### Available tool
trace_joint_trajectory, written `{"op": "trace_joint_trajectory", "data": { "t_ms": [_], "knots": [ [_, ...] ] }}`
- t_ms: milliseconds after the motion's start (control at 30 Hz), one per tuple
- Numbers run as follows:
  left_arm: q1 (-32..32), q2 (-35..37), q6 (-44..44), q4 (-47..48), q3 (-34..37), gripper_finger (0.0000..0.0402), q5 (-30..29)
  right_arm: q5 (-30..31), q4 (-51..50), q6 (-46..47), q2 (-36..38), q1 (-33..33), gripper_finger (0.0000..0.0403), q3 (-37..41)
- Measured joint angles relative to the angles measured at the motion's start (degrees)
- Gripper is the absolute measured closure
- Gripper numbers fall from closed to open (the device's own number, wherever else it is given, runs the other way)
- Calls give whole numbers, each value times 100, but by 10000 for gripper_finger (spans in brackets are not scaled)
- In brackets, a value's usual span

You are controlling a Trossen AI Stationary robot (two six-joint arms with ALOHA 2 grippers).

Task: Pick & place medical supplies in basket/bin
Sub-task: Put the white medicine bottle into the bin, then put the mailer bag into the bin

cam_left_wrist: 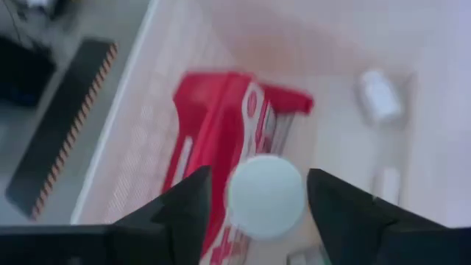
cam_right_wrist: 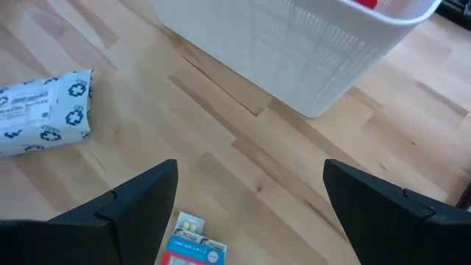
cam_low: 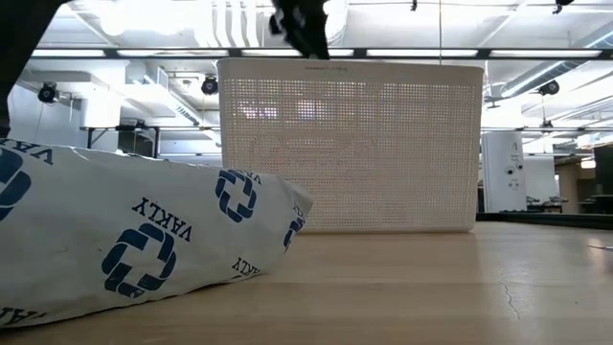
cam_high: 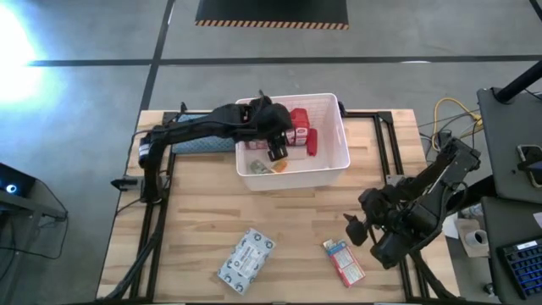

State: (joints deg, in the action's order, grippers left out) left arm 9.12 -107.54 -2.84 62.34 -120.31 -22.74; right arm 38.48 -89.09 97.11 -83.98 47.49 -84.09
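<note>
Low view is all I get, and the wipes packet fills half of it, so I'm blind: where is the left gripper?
Observer: The left gripper is above the white tub, fingers open.
Operator: Holding anything?
Observer: No. A white cap shows between its fingers, touching neither.
Operator: What's outside the tub?
Observer: The wipes packet and a small red-white-blue box lie on the table, the box near the open right gripper.
</note>
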Motion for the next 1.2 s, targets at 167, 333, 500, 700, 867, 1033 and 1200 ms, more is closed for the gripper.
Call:
{"op": "trace_joint_trajectory", "data": {
  "t_ms": [167, 333, 500, 700, 867, 1033, 1200],
  "knots": [
    [-138, 140, 43, 134, 308, 145, -1, -479, 184, -282, -203, 19, 74, 2],
    [-957, 508, 400, 586, 308, 128, 6, -1542, 306, -393, -467, 93, 74, 2],
    [-2093, 894, 980, 625, 535, 126, 17, -2566, 787, -295, -738, 170, 74, 74],
    [-3044, 1338, 2334, 615, 1659, 126, 0, -3074, 2416, -145, -771, 151, 74, 673],
    [-3524, 1995, 3880, 470, 3364, 126, 34, -3550, 4098, 222, -731, 126, 74, 1586],
    [-4064, 3009, 5945, -478, 5157, 126, 306, -3333, 6579, 499, -720, -1, 74, 2424],
    [-4594, 3914, 7585, -2426, 6884, 126, 322, -2550, 7644, 924, -726, -337, 74, 2918]
  ]
}}
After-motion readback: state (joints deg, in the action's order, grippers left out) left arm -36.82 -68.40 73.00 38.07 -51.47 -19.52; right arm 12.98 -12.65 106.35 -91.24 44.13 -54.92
